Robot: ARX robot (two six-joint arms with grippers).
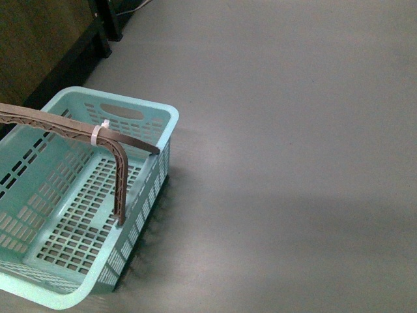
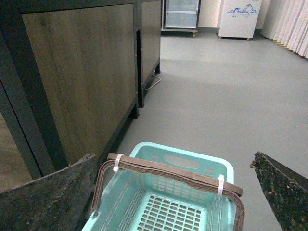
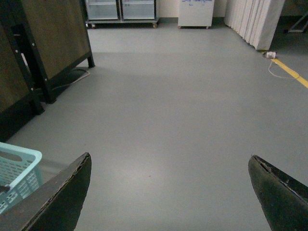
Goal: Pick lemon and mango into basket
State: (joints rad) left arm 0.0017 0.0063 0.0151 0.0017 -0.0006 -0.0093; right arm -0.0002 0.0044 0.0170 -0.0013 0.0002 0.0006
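A large light teal plastic basket [image 1: 172,127] with slotted lattice walls is seen standing on the plain grey floor [image 1: 293,163], at the lower left of the front view. Its brown arched plastic handle [image 1: 120,176] is raised over the opening, and a white zip tie [image 1: 99,132] is wrapped round it near the bend. The basket's slotted bottom is seen through the opening. A dark-framed brown wooden cabinet [image 1: 39,45] is placed near the basket, beyond its far left corner.

The left pincer [image 2: 173,156] is held above the basket, with the handle and the rim shown below it. Its two dark, speckled fingers [image 2: 48,202] are spread wide apart, and nothing is gripped between them.

The right pincer [image 3: 169,156] is held over bare floor, well to the side of the basket, of which only one corner is caught at the edge of the right wrist view. Its dark fingers [image 3: 57,202] are likewise spread wide, and nothing is gripped. Farther off, a yellow stripe [image 3: 288,72] is marked on the floor beside a white pleated curtain [image 3: 250,19].
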